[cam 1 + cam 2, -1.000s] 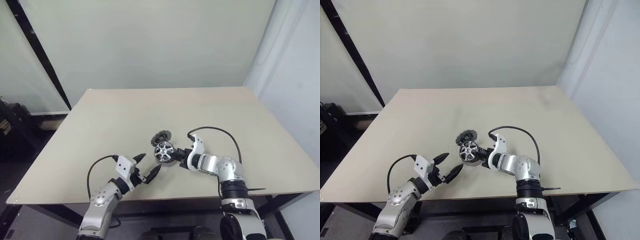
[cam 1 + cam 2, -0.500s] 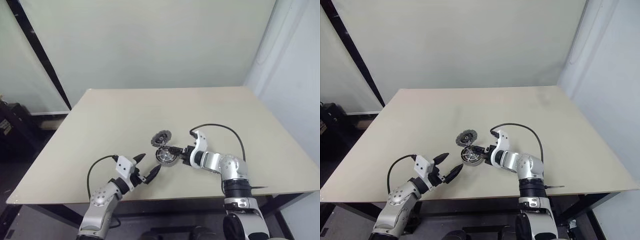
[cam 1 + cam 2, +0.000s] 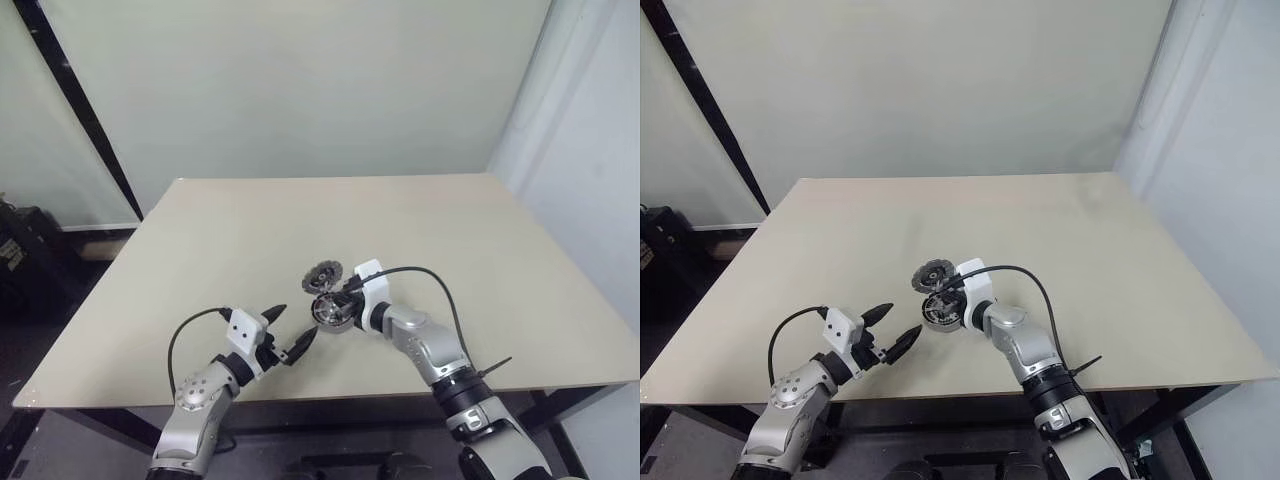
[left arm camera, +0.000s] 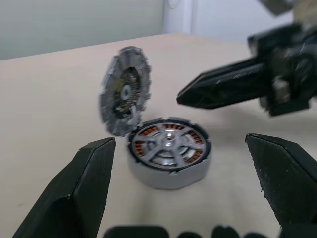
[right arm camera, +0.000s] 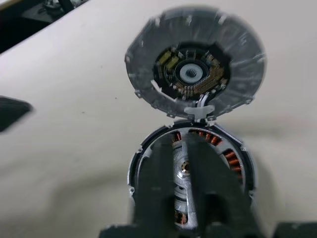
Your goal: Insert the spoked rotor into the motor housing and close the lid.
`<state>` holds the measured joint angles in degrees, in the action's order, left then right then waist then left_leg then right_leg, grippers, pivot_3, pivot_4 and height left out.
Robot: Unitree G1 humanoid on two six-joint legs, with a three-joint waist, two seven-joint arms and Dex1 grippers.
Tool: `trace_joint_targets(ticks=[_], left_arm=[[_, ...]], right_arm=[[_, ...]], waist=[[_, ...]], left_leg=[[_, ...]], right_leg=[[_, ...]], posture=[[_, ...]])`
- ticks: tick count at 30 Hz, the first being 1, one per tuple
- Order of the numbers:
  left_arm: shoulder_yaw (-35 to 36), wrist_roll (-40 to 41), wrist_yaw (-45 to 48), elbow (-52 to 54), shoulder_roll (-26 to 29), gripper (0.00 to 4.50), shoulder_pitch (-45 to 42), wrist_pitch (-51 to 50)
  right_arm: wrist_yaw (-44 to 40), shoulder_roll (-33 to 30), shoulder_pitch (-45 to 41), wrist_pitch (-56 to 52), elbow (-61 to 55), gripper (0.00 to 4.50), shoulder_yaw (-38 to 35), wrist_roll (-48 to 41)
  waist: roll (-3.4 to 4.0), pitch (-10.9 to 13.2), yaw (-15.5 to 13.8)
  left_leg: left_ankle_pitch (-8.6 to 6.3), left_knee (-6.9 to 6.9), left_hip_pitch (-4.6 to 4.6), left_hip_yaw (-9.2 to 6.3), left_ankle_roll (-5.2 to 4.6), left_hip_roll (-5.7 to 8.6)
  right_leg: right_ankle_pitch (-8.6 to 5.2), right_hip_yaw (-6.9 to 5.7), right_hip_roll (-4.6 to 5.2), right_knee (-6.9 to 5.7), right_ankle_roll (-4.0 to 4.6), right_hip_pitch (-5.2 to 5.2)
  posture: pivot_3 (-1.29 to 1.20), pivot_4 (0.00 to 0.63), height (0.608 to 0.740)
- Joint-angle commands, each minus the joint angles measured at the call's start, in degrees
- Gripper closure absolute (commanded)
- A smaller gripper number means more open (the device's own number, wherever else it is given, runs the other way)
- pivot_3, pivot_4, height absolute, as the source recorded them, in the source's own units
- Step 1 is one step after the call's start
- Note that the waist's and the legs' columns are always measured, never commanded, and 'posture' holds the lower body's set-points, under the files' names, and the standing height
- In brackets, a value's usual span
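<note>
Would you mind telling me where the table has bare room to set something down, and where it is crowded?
The table is bare across its far half and along both side edges. The crowded spot is near the front middle: the motor housing with the spoked rotor in it, the lid standing open behind, the shut right gripper over it and the open left gripper just beside.

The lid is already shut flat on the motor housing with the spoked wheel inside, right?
Not quite. The lid stands open, tilted up at the edge of the motor housing, as the left wrist view shows. The spoked wheel is inside.
</note>
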<state>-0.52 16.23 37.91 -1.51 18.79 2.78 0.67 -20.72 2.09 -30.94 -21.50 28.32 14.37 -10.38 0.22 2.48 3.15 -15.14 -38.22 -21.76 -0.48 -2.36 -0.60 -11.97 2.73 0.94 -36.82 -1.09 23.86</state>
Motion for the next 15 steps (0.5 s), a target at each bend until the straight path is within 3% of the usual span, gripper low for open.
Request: trace_joint_targets(ticks=[1, 4, 7, 12, 15], left_arm=[[1.07, 0.15, -0.22, 3.2, 0.71, 0.0, -0.24, 0.36], [1.06, 0.1, -0.46, 3.99, 0.86, 0.0, 0.25, 0.12], [1.29, 0.22, -0.72, 4.62, 1.1, 0.0, 0.68, -0.03], [1.42, 0.25, -0.79, 4.66, 1.27, 0.0, 1.18, 0.24], [1.25, 0.22, -0.84, 4.39, 1.09, 0.0, 1.06, 0.35]], right_arm=[[1.02, 1.7, -2.59, 7.8, 9.41, 4.49, -1.26, 2.88], [0.84, 2.27, -2.65, 10.62, 17.62, 4.49, -0.26, 5.72], [-0.66, 2.75, -2.09, 12.01, 17.85, 4.49, -1.36, 5.25], [-6.86, 0.3, -2.53, 6.24, 4.46, 4.49, -1.13, 4.09], [-11.79, -3.9, -3.91, -1.12, -3.3, 3.89, 1.92, 5.69]], waist=[[-0.01, 0.0, 0.01], [0.0, -0.01, 0.04], [-0.01, -0.03, 0.05], [0.01, -0.02, -0.01], [0.01, -0.01, -0.03]], left_leg=[[0.0, 0.0, 0.0, 0.0, 0.0, -0.01], [-0.01, 0.02, 0.01, -0.01, 0.01, 0.0], [-0.01, 0.05, 0.26, -0.03, 0.01, -0.05], [0.0, 0.02, 0.29, -0.05, 0.01, -0.09], [0.0, -0.02, 0.15, -0.05, 0.01, -0.07]], right_leg=[[0.0, 0.0, 0.02, 0.01, 0.0, -0.01], [0.0, 0.0, 0.03, 0.01, 0.0, -0.02], [0.0, -0.01, 0.01, 0.01, 0.01, -0.23], [-0.06, -0.03, 0.0, -0.07, 0.11, -0.24], [-0.01, -0.01, 0.01, -0.08, 0.02, -0.12]], posture=[[0.0, 0.0, 0.74], [0.0, 0.0, 0.74], [0.0, 0.0, 0.74], [0.0, 0.0, 0.74], [0.0, 0.0, 0.74]])
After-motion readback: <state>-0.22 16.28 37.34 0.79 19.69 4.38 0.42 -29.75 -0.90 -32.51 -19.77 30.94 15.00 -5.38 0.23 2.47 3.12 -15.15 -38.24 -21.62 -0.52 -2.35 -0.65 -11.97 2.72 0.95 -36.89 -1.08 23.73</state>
